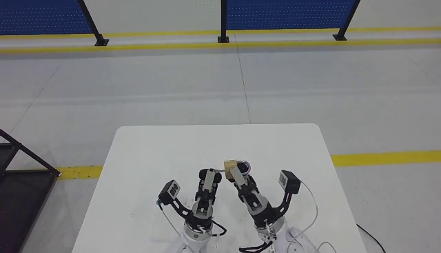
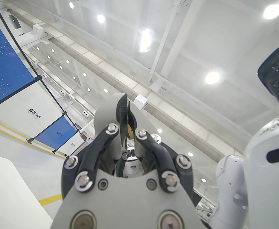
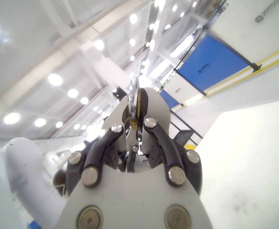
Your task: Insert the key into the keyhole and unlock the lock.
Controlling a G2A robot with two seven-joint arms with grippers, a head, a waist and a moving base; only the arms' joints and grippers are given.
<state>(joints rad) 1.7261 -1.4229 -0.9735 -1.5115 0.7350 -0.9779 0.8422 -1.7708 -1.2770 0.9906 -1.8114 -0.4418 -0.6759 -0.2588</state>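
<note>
Right hand (image 3: 136, 98) clenched on brass lock (image 3: 134, 122), left hand (image 2: 126, 107) clenched on small tan piece, probably key (image 2: 130, 129), both raised over bench (image 1: 172, 149); lock just right of left hand, keyhole facing unclear; reckon short sideways closing move.
</note>
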